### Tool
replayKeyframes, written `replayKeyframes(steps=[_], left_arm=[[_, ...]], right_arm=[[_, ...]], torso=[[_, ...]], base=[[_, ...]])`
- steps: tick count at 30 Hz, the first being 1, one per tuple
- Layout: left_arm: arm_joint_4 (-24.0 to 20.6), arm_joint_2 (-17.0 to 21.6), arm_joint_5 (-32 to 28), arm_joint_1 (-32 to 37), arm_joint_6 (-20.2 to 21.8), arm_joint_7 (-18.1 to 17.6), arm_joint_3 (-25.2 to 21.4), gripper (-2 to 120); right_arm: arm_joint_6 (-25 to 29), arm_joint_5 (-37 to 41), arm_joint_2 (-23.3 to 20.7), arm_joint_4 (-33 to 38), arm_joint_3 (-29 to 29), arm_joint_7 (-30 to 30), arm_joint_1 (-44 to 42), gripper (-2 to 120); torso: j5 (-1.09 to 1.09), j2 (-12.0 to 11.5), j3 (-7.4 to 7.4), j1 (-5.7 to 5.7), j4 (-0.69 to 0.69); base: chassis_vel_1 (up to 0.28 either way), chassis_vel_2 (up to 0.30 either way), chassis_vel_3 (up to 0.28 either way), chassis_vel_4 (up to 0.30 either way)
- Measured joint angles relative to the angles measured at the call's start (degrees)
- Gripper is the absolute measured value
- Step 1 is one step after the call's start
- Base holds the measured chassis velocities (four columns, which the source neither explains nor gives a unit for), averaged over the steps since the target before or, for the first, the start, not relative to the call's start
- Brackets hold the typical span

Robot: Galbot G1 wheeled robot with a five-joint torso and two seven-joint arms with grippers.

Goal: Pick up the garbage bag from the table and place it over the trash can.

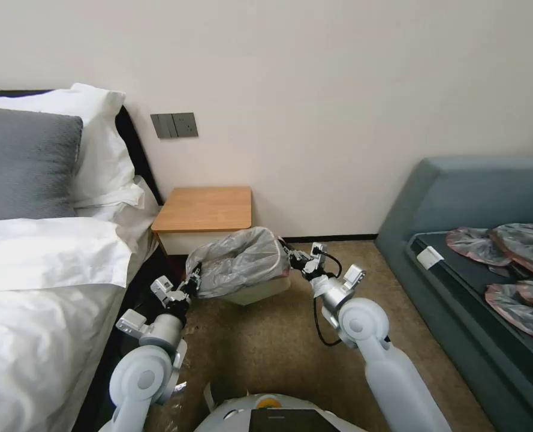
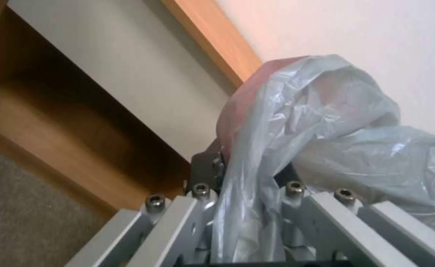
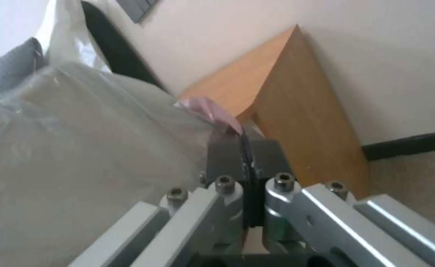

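Head view: garbage bag [image 1: 242,258] over trash can [image 1: 260,293].

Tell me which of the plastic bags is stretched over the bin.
The garbage bag by the table, held between the left gripper and right gripper. The other bags lie crumpled on the sofa.

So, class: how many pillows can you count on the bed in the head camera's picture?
2. A grey pillow lies in front on the bed, and a white pillow stands behind it by the headboard. More may be hidden beyond the picture's edge.
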Motion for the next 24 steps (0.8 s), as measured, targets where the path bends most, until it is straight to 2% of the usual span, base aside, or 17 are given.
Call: replayKeyframes(steps=[9, 24], left_arm=[[-0.7, 0.0, -2.8, -0.1, 0.3, -0.5, -0.1, 8], [-1.9, 0.3, -7.0, -0.4, 0.7, -1.8, -0.5, 8]], right_arm=[[2.0, -5.6, 1.0, -1.6, 0.0, -2.6, -1.2, 0], [3.2, -8.6, 1.5, -3.6, 0.2, -3.6, -1.3, 0]], torso=[[0.0, 0.0, 0.0, 0.0, 0.0], [0.0, 0.0, 0.0, 0.0, 0.0]], base=[[0.0, 0.0, 0.0, 0.0], [0.0, 0.0, 0.0, 0.0]])
